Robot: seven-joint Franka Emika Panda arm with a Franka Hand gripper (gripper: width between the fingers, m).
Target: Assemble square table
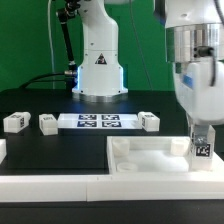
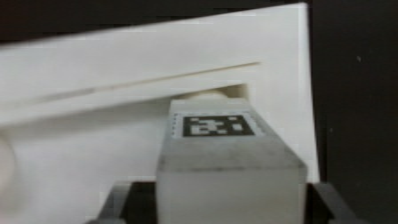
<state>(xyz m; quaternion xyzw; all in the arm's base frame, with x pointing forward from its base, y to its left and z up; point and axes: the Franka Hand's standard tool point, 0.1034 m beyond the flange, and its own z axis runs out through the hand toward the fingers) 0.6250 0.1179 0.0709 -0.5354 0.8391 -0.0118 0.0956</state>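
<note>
On the exterior view I count one square panel (image 1: 150, 158). It lies flat, rim up, on the black tabletop (image 1: 60, 145) toward the exterior view's right. I count four legs. Three lie loose in a row behind the panel. The far leg (image 1: 15, 122) is out at the exterior view's left, and the second leg (image 1: 48, 123) is just beside one end of the marker board (image 1: 98, 121). The third leg (image 1: 148, 121) sits just beside the board's other end. The fourth, the held leg (image 1: 201, 146), is upright in the jaws under the arm (image 1: 195, 60), over the panel's corner on the exterior view's right. From here I cannot tell whether its lower end touches the panel. The only markings I make out are black-and-white square tags: two rows on the marker board and others on the loose legs and the held leg. White bars (image 1: 50, 185) edge the tabletop along the near side.

On the wrist view I count one leg, the held leg (image 2: 222, 150), with a single square tag on the face toward the camera, too blurred to read. The dark fingers (image 2: 134, 205) sit against its two sides, so the jaws are closed narrow on it. Its far end points at the white panel (image 2: 107, 100), near a raised ridge.
</note>
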